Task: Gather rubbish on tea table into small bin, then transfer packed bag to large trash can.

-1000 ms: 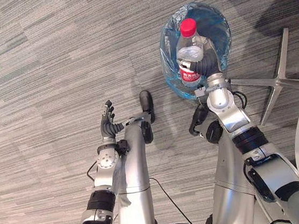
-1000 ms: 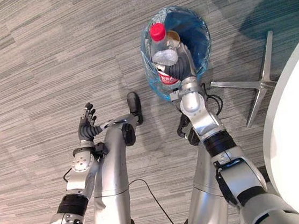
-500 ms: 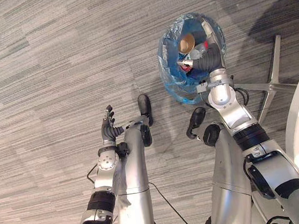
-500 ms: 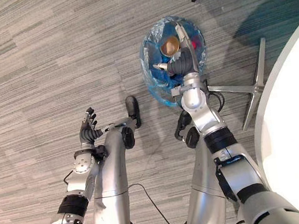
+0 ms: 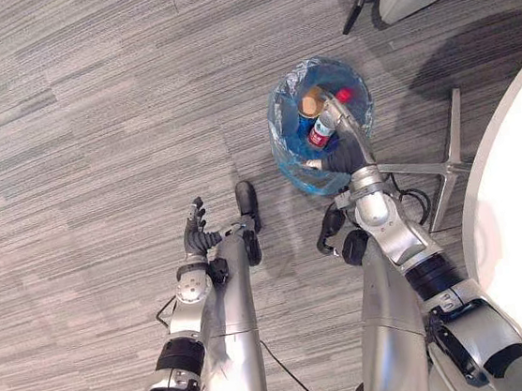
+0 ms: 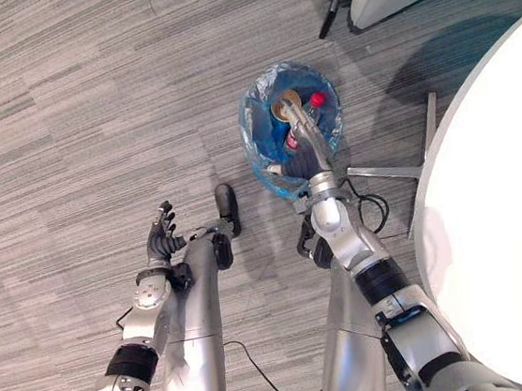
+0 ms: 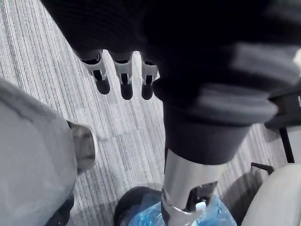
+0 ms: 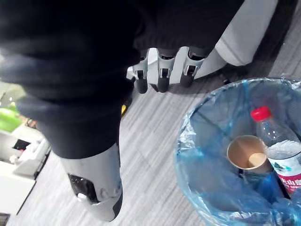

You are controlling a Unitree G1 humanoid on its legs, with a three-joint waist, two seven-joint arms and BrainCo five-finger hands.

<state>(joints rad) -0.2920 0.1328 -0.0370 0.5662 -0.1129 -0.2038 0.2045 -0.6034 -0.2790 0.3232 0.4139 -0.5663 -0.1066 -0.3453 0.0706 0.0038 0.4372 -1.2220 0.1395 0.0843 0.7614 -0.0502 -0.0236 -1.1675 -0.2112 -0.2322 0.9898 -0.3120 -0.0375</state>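
Right hand (image 5: 343, 153) hovers open and empty above bottle (image 8: 281, 150) inside bin (image 8: 182, 141).

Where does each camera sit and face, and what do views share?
Left eye view: head, looking down at carpet; both arms, right hand over the small bin.
Right eye view: beside it, same scene; left hand idle.
Left wrist view: along its fingers toward carpet.
Right wrist view: along its fingers into the bin, bottle and cup inside.
Shared: the bin.
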